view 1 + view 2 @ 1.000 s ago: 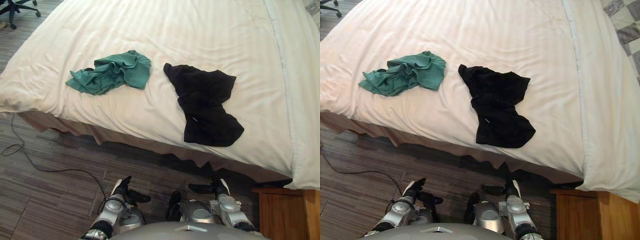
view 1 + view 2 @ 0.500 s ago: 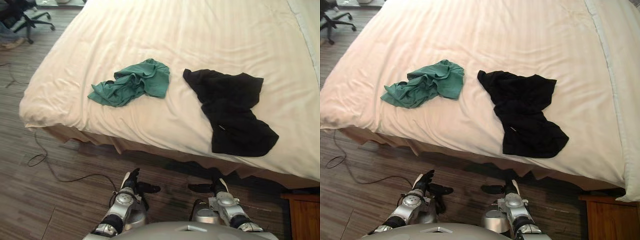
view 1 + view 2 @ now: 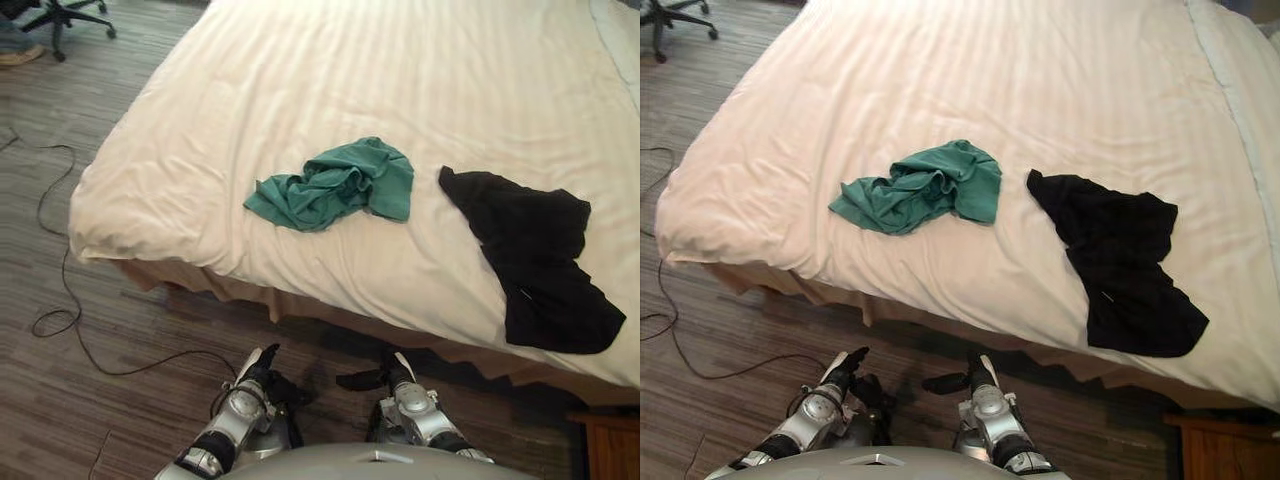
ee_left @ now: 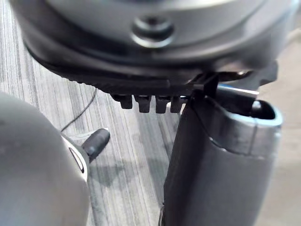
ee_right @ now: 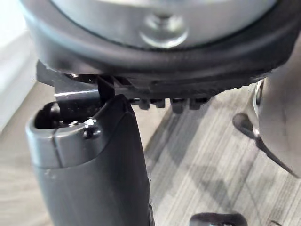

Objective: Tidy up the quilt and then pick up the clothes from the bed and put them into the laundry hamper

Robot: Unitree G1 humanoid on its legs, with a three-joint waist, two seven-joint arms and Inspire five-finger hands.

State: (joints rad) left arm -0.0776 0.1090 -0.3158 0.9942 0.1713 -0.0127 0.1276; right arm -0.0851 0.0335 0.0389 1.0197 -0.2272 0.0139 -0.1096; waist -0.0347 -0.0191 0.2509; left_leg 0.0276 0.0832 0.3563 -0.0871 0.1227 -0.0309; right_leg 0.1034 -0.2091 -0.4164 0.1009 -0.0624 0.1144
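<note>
A cream quilt (image 3: 300, 70) covers the bed and lies fairly smooth. On it, near the front edge, sits a crumpled green garment (image 3: 335, 183), and a black garment (image 3: 540, 260) lies to its right. Both hands hang low over the floor in front of the bed, well short of the clothes. My left hand (image 3: 265, 375) is open and holds nothing, its fingers (image 4: 146, 103) relaxed past the palm. My right hand (image 3: 378, 378) is likewise open and empty, with its thumb (image 5: 94, 165) standing out close to the wrist camera.
Wood-look floor runs along the bed's front and left sides. An office chair (image 3: 60, 15) and a person's shoe (image 3: 20, 57) are at the far left. A wooden nightstand (image 3: 1225, 445) stands at the lower right by the bed's corner.
The whole picture has shifted, so the camera has turned left: the bed's left corner is now in view and the clothes sit further right. Both hands stay low and empty.
</note>
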